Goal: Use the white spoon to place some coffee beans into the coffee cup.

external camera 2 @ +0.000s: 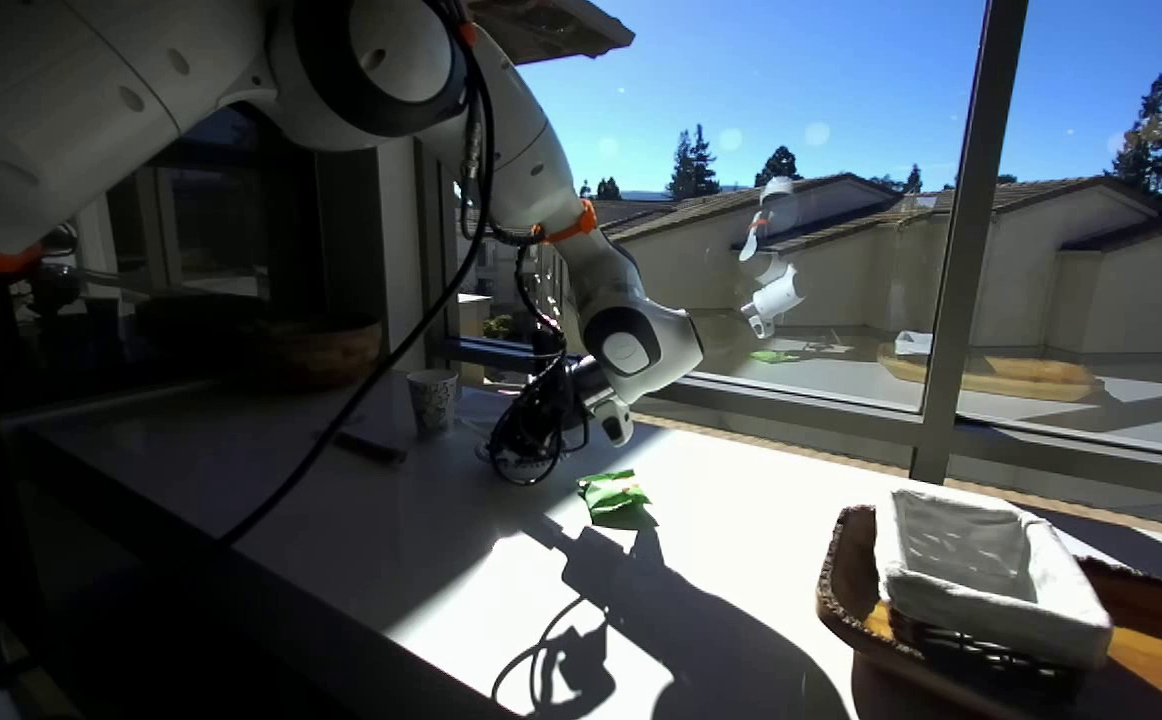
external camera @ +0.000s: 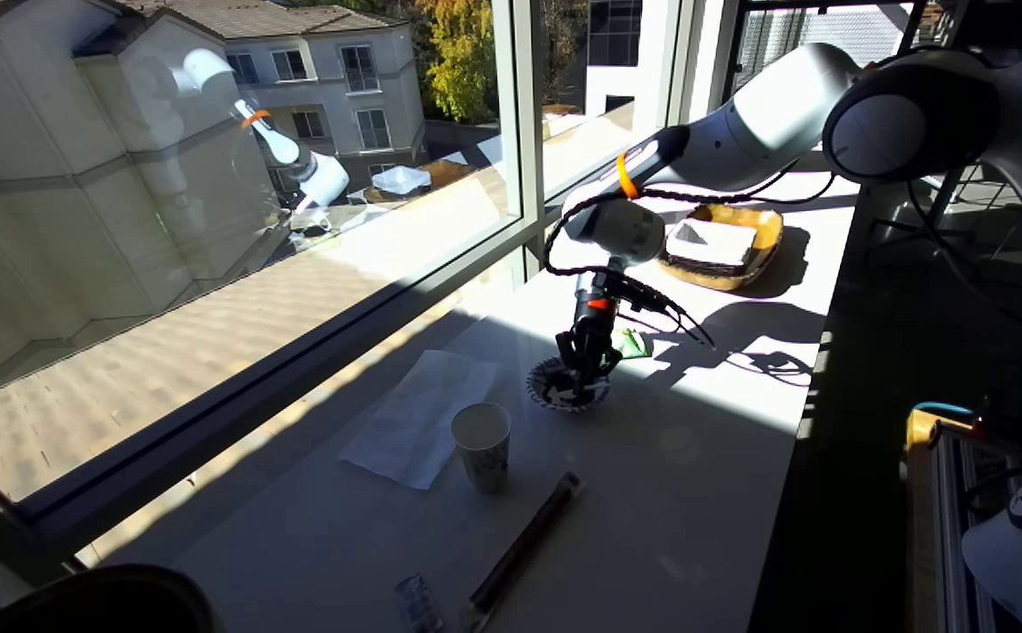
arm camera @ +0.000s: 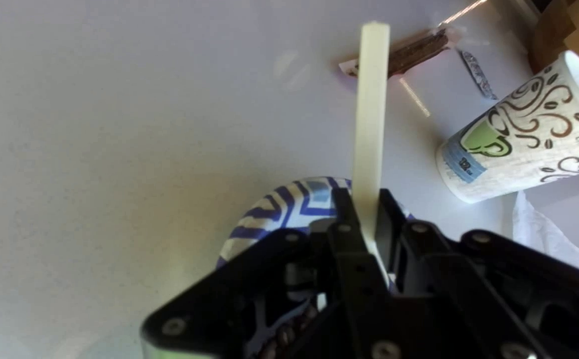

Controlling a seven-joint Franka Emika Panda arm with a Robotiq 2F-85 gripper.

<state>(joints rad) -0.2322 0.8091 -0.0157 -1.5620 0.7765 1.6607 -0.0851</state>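
My gripper (external camera: 583, 380) is low over a small round patterned dish (external camera: 539, 394), which holds the dark coffee beans (arm camera: 283, 336). In the wrist view its fingers (arm camera: 364, 202) are shut on the white spoon (arm camera: 370, 109), and the handle sticks up past the fingertips. The spoon's bowl is hidden behind the gripper, so I cannot tell whether it holds beans. The dish's blue-and-white rim (arm camera: 264, 219) shows behind the fingers. The coffee cup (external camera: 483, 453) stands upright beside the dish, apart from the gripper. It also shows in an exterior view (external camera 2: 434, 403) and the wrist view (arm camera: 523, 134).
A white paper sheet (external camera: 423, 413) lies beside the cup on the window side. A long dark rod (external camera: 524, 549) and a silvery packet (external camera: 419, 602) lie past the cup. A green packet (external camera 2: 613, 492) lies near the gripper. A lined basket (external camera 2: 991, 590) sits in a wooden tray (external camera 2: 846, 560).
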